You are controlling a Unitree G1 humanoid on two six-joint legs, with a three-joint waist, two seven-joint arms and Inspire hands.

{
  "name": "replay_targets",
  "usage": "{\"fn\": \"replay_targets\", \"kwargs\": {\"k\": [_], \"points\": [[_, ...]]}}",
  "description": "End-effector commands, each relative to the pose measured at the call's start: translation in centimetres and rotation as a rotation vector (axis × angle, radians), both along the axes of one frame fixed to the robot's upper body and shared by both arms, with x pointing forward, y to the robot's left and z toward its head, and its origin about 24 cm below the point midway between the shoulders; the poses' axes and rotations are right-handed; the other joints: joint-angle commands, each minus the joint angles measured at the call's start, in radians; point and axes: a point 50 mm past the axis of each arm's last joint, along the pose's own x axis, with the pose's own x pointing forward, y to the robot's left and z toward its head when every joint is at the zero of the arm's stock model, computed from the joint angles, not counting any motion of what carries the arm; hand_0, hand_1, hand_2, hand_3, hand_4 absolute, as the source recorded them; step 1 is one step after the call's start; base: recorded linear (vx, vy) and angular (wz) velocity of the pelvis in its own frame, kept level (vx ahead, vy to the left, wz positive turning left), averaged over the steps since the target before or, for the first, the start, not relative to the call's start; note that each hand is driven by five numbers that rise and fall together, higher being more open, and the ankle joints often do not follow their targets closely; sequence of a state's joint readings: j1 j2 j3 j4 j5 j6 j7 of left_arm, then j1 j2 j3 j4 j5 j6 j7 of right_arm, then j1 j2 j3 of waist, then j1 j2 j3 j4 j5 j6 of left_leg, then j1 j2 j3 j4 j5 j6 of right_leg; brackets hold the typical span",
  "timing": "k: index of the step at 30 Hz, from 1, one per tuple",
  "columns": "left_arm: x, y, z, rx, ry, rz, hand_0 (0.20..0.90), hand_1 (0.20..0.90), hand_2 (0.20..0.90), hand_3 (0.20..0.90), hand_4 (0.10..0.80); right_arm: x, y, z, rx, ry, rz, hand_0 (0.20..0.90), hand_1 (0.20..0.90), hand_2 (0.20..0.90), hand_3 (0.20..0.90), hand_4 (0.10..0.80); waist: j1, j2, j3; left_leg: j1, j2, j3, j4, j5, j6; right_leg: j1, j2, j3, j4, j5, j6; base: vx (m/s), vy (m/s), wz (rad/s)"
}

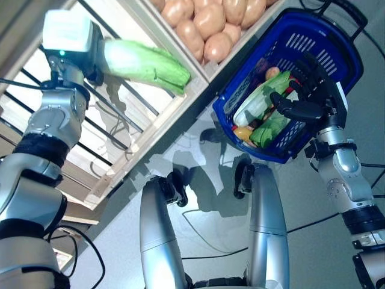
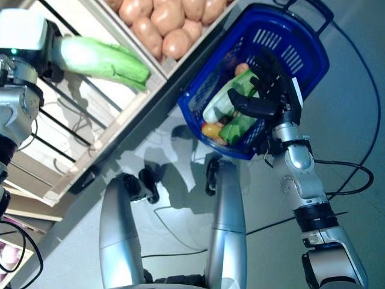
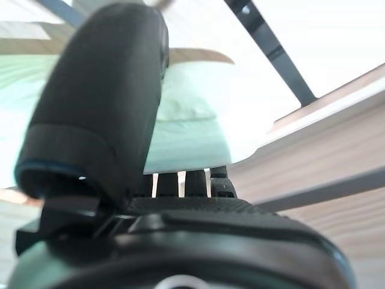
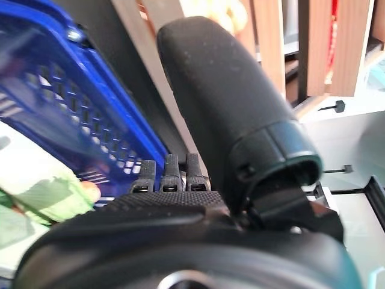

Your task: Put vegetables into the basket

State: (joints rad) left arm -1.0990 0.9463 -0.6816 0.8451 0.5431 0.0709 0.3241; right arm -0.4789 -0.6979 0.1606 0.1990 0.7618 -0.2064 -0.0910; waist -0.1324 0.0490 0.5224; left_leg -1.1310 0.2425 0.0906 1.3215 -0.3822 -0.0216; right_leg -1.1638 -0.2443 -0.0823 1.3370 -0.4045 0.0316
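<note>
Left hand (image 1: 90, 57) had its fingers wrapped round a long green cabbage (image 1: 147, 65) above the wooden shelf (image 1: 150, 129), well away from the blue basket (image 1: 337, 42). Right hand (image 1: 310, 99) was open above the basket. A loose grip could've dropped it short.

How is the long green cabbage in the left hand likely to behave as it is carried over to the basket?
The napa cabbage juts sideways from the left hand without drooping, so it is probably fairly stiff. Held only at its pale stem end, it may lever or slip. Its loose leafy tip looks easily bruised, and the blue basket, under the right hand, already holds vegetables.
</note>
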Motion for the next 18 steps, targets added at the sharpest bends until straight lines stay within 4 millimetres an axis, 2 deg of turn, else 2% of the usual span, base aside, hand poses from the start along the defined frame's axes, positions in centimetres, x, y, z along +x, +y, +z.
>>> {"fn": "replay_targets", "kwargs": {"k": [1,5,8,10,12,13,14,18], "points": [[-1.8,4.6,0.6,-0.101,-0.041,0.145,0.3,0.3,0.3,0.3,0.4,-1.5,-0.2,5.5,0.078,-0.327,-0.001,0.9,0.9,0.9,0.9,0.8,0.014,-0.049,-0.002,0.154,0.029,-0.019,-0.169,0.012,-0.045,0.178,-0.019,0.051,-0.147,0.051,0.052,0.051,0.022,-0.09],[-2.0,4.6,-0.5,-0.104,-0.012,0.1,0.3,0.3,0.3,0.3,0.4,-1.6,-0.4,4.1,0.08,-0.291,-0.002,0.9,0.9,0.9,0.9,0.8,0.006,-0.05,-0.029,0.3,0.02,0.014,-0.295,0.053,-0.056,0.311,-0.019,0.037,-0.257,0.086,0.05,0.09,0.008,-0.06],[-2.2,4.6,-1.8,-0.117,0.04,0.065,0.3,0.3,0.3,0.3,0.4,-1.7,-0.2,2.9,0.077,-0.252,0.002,0.9,0.9,0.9,0.9,0.8,0.007,-0.049,-0.074,0.387,0.008,0.031,-0.382,0.08,-0.054,0.387,-0.021,0.029,-0.326,0.108,0.049,0.146,-0.005,0.01],[-2.5,4.5,-3.5,-0.144,0.083,0.013,0.3,0.3,0.3,0.3,0.4,-1.9,-0.2,1.4,0.081,-0.208,-0.004,0.9,0.9,0.9,0.9,0.8,0.009,-0.047,-0.121,0.482,-0.009,0.04,-0.474,0.106,-0.045,0.475,-0.02,0.019,-0.404,0.125,0.052,0.178,-0.007,0.05],[-2.6,4.4,-3.9,-0.15,0.094,-0.008,0.3,0.3,0.3,0.3,0.4,-2.0,-0.2,1.1,0.083,-0.197,-0.005,0.9,0.9,0.9,0.9,0.8,0.009,-0.046,-0.131,0.51,-0.013,0.043,-0.502,0.113,-0.044,0.504,-0.021,0.015,-0.43,0.129,0.052,0.134,0.0,0.05],[-3.0,4.0,-5.5,-0.177,0.147,-0.064,0.3,0.3,0.3,0.3,0.4,-2.2,-0.5,-0.1,0.098,-0.161,-0.018,0.9,0.9,0.9,0.9,0.8,0.016,-0.041,-0.172,0.592,-0.029,0.05,-0.587,0.132,-0.041,0.586,-0.019,0.005,-0.511,0.141,0.054,0.07,0.004,0.0],[-3.0,3.9,-5.7,-0.18,0.151,-0.066,0.3,0.3,0.3,0.3,0.4,-2.2,-0.5,-0.1,0.1,-0.16,-0.019,0.9,0.9,0.9,0.9,0.8,0.016,-0.041,-0.174,0.595,-0.029,0.058,-0.61,0.163,-0.033,0.589,-0.018,-0.003,-0.534,0.169,0.045,0.137,0.006,-0.03],[-4.6,3.0,-10.4,-0.289,0.219,-0.156,0.3,0.3,0.3,0.3,0.4,-3.6,-0.4,-2.2,0.149,-0.179,-0.04,0.9,0.9,0.9,0.9,0.8,0.03,-0.033,-0.248,0.772,-0.058,0.081,-0.782,0.209,-0.034,0.769,-0.008,-0.026,-0.718,0.204,0.063,0.167,0.007,-0.04]]}}
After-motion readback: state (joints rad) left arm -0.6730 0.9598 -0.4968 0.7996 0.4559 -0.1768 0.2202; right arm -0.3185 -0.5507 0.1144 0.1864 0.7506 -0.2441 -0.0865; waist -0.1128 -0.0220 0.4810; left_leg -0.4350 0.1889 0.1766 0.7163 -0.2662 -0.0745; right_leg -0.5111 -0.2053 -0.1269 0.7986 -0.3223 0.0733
